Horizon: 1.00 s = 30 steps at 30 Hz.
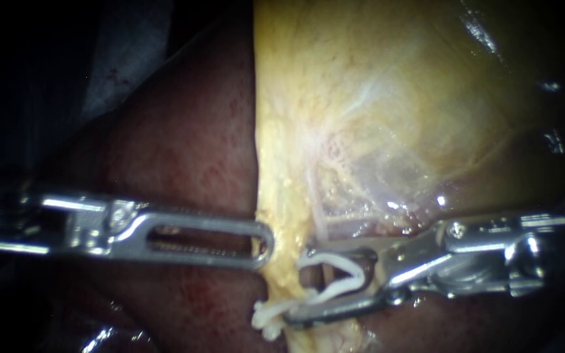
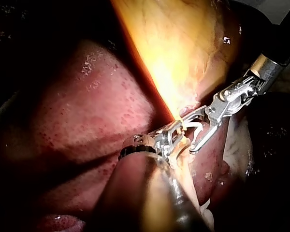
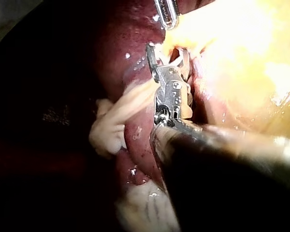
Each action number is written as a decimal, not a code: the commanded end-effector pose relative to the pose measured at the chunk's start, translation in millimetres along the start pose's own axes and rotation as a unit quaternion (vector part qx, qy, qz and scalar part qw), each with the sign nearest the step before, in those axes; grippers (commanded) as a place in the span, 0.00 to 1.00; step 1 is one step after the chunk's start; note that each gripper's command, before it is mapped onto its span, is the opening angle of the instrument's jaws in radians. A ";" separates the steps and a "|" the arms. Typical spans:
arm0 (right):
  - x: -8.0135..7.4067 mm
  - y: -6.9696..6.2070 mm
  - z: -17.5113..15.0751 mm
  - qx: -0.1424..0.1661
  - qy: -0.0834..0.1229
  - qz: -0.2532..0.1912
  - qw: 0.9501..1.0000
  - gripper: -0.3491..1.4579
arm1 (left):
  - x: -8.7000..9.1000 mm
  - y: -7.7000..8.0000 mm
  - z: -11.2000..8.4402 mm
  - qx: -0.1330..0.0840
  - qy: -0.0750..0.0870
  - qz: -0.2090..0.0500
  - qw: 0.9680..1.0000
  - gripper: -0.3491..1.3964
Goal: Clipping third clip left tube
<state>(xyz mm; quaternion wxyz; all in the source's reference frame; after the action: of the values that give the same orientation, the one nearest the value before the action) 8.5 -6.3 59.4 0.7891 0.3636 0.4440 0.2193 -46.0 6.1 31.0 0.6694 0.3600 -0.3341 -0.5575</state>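
A thin pale tube (image 1: 318, 222) runs down from the yellow gallbladder (image 1: 374, 98). My right instrument (image 1: 297, 285) comes in from the right. Its jaws stand apart and carry a white clip (image 1: 344, 278), whose open arms straddle the tube. Another white clip (image 1: 266, 318) sits lower on the same strand, just beyond the lower jaw's tip. My left instrument (image 1: 266, 245) lies flat across the dark red liver (image 1: 184, 144), and its slotted jaws pinch the gallbladder's edge. The left wrist view shows both tips close together, the left instrument (image 2: 170, 134) beside the right instrument (image 2: 195, 133).
The liver fills the left and lower part of the endoscope view, and the gallbladder wall the upper right. In the right wrist view a pale tissue strand (image 3: 111, 125) hangs beside my right instrument (image 3: 166, 53), with the left instrument (image 3: 166, 12) ahead of it.
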 end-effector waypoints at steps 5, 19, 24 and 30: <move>0.6 0.2 1.6 0.012 -0.007 0.002 1.000 0.51 | 0.0 0.0 0.1 0.000 0.000 0.000 1.000 0.00; 1.8 0.3 4.1 0.030 -0.019 0.002 0.999 0.49 | 0.1 -0.1 0.3 -0.001 -0.001 0.000 1.000 0.00; 2.4 0.4 3.6 0.025 -0.014 0.005 1.000 0.49 | 0.1 -0.1 0.3 -0.001 -0.001 0.000 1.000 0.00; 3.7 0.6 2.7 0.020 -0.010 0.010 1.000 0.49 | 0.1 -0.1 0.3 -0.001 -0.001 0.000 1.000 0.00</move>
<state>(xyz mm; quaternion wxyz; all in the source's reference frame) 12.6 -4.3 58.6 0.7836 0.3857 0.4367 0.2157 -46.3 6.0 31.1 0.6693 0.3590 -0.3342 -0.5581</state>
